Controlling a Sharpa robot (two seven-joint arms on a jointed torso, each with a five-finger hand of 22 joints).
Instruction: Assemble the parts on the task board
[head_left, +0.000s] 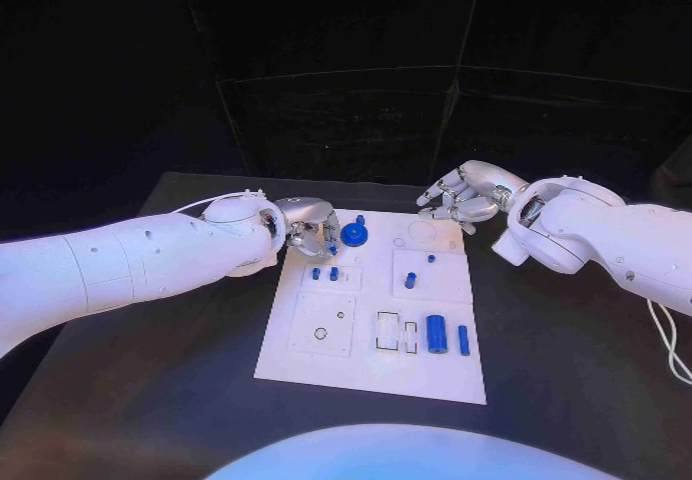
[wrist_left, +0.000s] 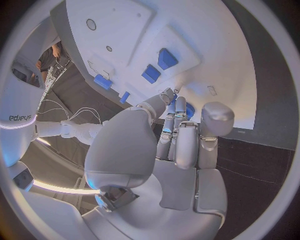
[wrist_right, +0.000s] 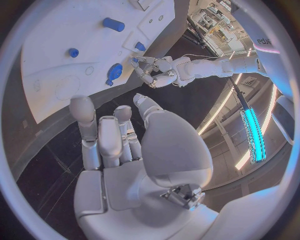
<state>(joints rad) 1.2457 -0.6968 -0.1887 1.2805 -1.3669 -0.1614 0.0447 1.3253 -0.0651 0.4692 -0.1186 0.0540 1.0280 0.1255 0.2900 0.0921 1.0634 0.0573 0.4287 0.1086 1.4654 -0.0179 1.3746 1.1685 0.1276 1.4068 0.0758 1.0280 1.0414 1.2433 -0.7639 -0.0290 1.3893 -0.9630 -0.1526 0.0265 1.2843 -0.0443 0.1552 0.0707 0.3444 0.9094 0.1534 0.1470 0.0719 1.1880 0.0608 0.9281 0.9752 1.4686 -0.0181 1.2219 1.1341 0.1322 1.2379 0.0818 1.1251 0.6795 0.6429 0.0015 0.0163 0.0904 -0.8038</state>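
The white task board (head_left: 361, 365) lies mid-table. My left hand (head_left: 307, 232) hovers over its far left corner, fingers closed on a small blue peg, tips right beside a round blue part with a knob (head_left: 355, 236). In the left wrist view that part (wrist_left: 189, 111) peeks out from behind the fingers of the left hand (wrist_left: 175, 145). Two short blue pegs (head_left: 325, 272) stand just nearer, another peg (head_left: 410, 281) mid-board, and a blue cylinder (head_left: 436, 333) with a slim blue bar (head_left: 463, 339) near the front. My right hand (head_left: 469, 195) floats beyond the far right corner, fingers apart, holding nothing.
Black table (head_left: 577, 380) surrounds the board on all sides. The right wrist view shows my right hand (wrist_right: 119, 145) over the dark table, with the left hand (wrist_right: 156, 72) at the board's edge next to the knobbed part (wrist_right: 114, 74).
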